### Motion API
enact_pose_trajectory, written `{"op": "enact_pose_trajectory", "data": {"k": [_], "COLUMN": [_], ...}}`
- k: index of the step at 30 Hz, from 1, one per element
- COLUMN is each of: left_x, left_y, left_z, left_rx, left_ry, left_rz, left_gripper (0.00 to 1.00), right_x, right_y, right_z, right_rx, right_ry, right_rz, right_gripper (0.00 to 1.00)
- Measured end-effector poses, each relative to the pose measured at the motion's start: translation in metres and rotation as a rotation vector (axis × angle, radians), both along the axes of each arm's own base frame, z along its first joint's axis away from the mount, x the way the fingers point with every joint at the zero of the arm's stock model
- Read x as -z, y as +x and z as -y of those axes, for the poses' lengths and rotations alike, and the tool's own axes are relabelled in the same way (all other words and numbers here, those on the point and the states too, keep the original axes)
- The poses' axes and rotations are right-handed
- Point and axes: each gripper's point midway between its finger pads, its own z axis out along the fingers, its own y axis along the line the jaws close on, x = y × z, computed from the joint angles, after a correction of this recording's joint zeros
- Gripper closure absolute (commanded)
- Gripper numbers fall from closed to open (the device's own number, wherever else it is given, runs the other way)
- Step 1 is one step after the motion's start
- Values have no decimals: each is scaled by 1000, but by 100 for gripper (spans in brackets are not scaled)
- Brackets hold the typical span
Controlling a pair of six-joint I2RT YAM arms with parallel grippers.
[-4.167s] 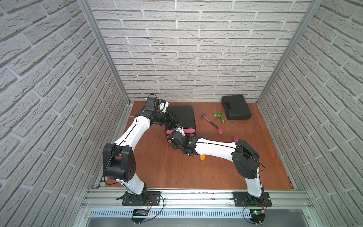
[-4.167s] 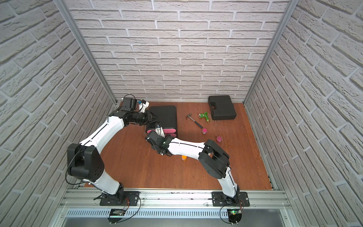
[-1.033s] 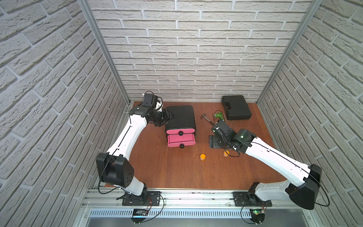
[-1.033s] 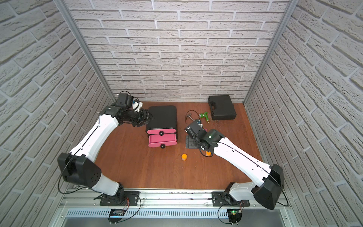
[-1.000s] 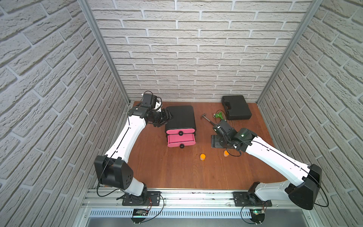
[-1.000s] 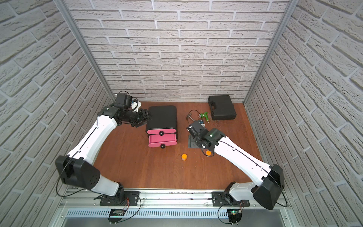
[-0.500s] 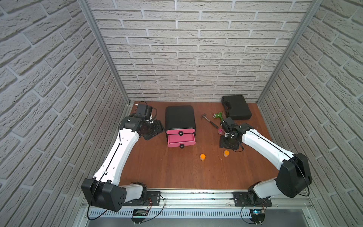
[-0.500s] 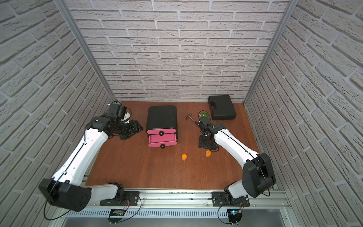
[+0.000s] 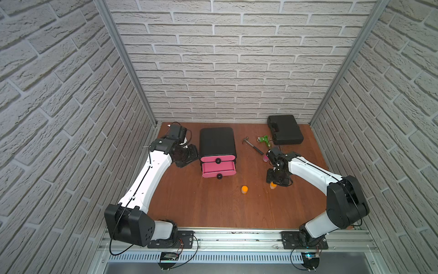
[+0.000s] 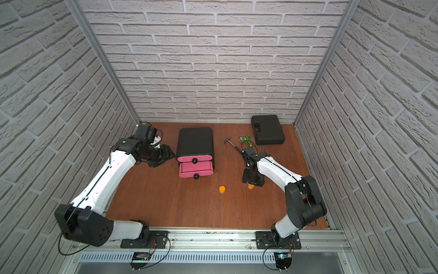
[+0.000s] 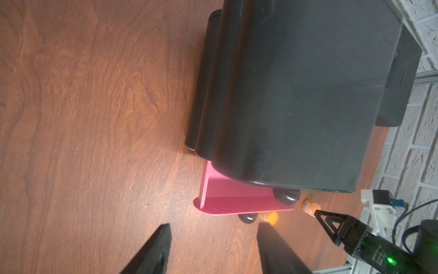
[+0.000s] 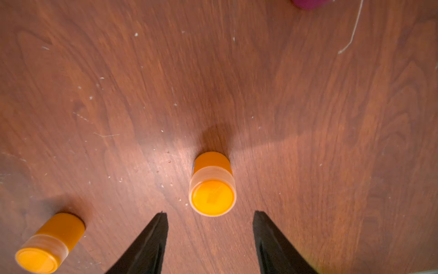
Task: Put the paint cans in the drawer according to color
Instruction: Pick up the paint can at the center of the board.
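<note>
- Beyond the right pincer [image 12: 209,220] lay a hammer [image 9: 253,147], a green toy drill [image 9: 264,140] and a black tool case [image 9: 285,130]. A pink paint can [image 9: 265,158] stood close by the arm.
- That pincer hung spread above an upright orange paint can [image 12: 212,187], which sat just ahead of its tips, untouched. A second orange can [image 12: 49,242] stood near on the table [image 9: 201,208].
- The left pincer [image 11: 213,237] was spread, pinching nothing, beside the drawer [image 9: 217,142].
- Its lower pink tray [image 11: 237,197] stood pulled out; I couldn't tell what it held.

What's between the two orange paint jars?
Only bare tabletop between the orange jar at the right gripper and the other orange jar; the right wrist view shows it.
</note>
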Motion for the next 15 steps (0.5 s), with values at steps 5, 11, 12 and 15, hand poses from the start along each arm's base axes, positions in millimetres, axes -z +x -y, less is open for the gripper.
{"op": "enact_pose_trajectory", "data": {"k": [5,11,12,15], "left_x": [7,0,-1,-1], "left_y": [5,11,12,13], "left_z": [2,2,2,-1], "left_rx": [4,5,4,-4], "left_ry": [0,-3,-3,-3], "left_rz": [-23,-1,1,1], "left_gripper": [39,41,42,41], "right_x": [14,26,26,28], "right_y": [2,-1,0,4], "right_z": [2,4,3,3], "right_rx": [14,15,15,16], "right_ry": [-8,-10,-10,-8], "right_rz": [-12,-18,-14,2], "right_gripper": [40,47,49,55]}}
